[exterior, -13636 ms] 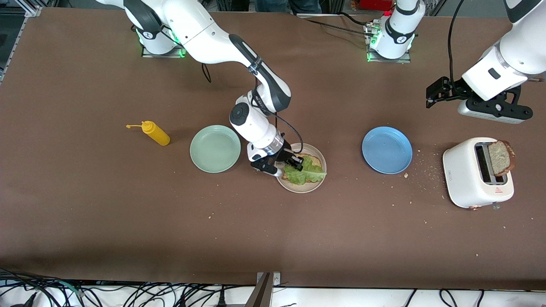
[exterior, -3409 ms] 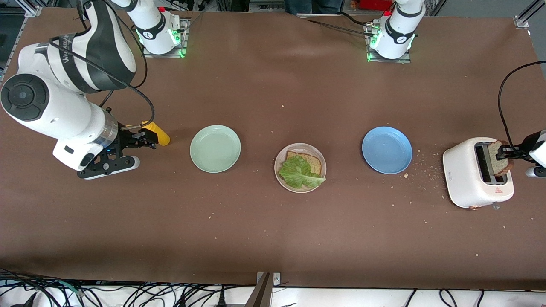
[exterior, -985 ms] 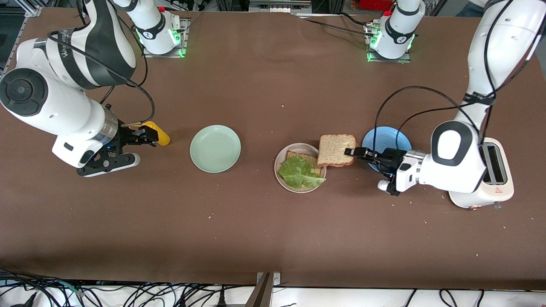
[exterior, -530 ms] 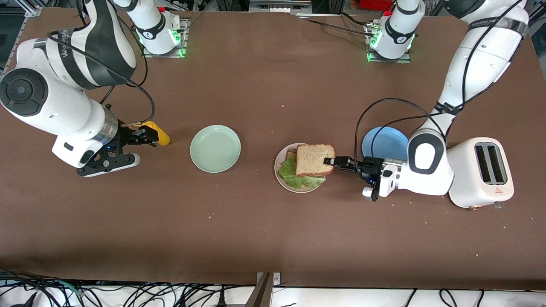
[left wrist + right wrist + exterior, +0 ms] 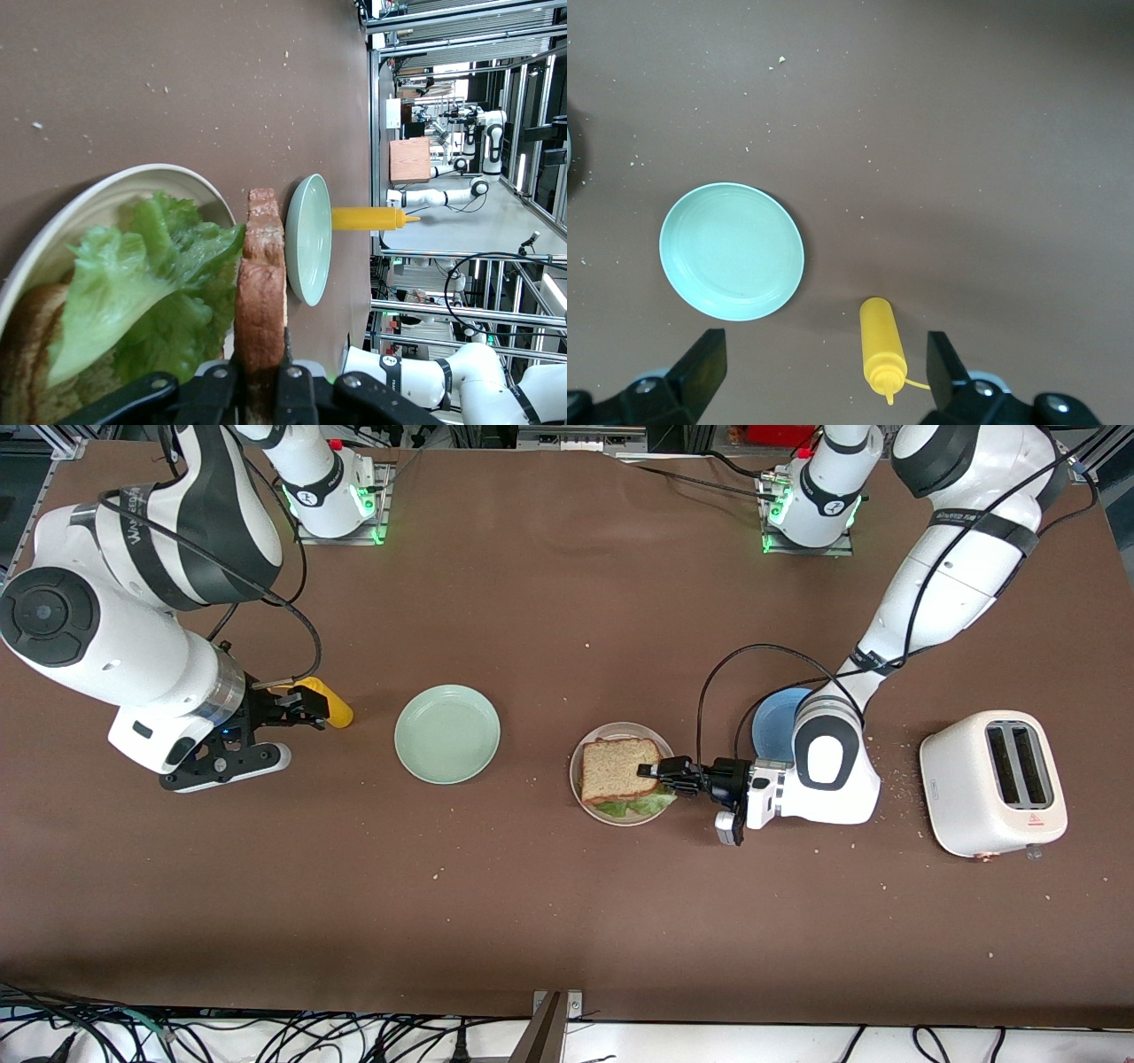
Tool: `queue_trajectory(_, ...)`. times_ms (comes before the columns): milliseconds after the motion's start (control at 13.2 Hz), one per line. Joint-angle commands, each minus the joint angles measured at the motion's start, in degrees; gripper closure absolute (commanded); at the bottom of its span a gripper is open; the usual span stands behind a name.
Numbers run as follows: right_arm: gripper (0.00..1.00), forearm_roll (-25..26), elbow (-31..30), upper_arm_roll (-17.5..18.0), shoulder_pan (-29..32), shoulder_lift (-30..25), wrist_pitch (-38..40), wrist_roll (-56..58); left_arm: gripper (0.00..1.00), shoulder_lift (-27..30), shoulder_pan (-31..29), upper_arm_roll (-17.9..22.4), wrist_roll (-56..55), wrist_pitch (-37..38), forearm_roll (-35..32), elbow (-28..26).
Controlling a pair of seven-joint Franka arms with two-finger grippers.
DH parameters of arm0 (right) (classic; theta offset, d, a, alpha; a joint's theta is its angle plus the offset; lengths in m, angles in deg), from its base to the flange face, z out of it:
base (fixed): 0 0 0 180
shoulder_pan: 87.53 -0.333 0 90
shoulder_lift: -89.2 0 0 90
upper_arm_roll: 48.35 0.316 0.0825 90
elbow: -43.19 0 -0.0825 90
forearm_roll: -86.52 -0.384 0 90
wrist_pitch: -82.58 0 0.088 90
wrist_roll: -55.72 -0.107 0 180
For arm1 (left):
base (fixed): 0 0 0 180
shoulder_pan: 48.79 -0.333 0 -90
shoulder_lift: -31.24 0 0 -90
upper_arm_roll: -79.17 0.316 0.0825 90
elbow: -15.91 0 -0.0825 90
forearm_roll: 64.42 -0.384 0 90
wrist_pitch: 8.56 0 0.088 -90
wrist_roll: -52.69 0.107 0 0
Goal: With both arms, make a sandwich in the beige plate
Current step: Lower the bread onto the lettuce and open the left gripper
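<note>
Nearly finished, by the look of things. On the beige plate (image 5: 578, 790), near the middle of the table between the mint-green plate (image 5: 447, 733) and the blue plate (image 5: 769, 726): a bottom bread slice (image 5: 27, 354), a crinkled lettuce leaf (image 5: 142, 292) spread over it, and a top bread slice (image 5: 617, 769) lying over the stack with lettuce showing at the edge nearer the front camera. Clamped on that top slice's edge toward the left arm's end of the table: the left gripper (image 5: 663, 770), fingers pinched on the crust, as seen in the left wrist view with the slice edge-on just above the lettuce. Hard to tell whether the slice rests fully on the leaf or hangs a touch above it. Waiting at the right arm's end of the table, over the brown surface just beside the yellow squeeze bottle (image 5: 323, 701): the right gripper (image 5: 297, 710), fingers spread wide and holding nothing. Toaster (image 5: 992, 782) at the left arm's end, both slots bare. Left to do, as a judgement: release the top slice so it settles square, then pull the left arm clear without dragging the bread or lettuce off the plate.
</note>
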Motion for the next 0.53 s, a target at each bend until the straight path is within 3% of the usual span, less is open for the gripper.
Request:
queue_trajectory(0, 0.00, 0.4, -0.2, 0.1, -0.1, -0.8, 1.0, -1.0, 0.00, -0.1, -0.2, 0.2, 2.2, 0.1, 1.0, 1.1)
queue_trajectory(227, 0.00, 0.4, -0.1, 0.1, -0.1, -0.8, 1.0, -0.9, 0.00, 0.4, -0.3, 0.5, 2.0, 0.1, -0.6, 0.9)
queue_trajectory(455, 0.00, 0.4, -0.1, 0.1, -0.1, -0.8, 1.0, -1.0, 0.00, 1.5, -1.1, 0.5, 1.1, 0.2, -7.8, 1.0)
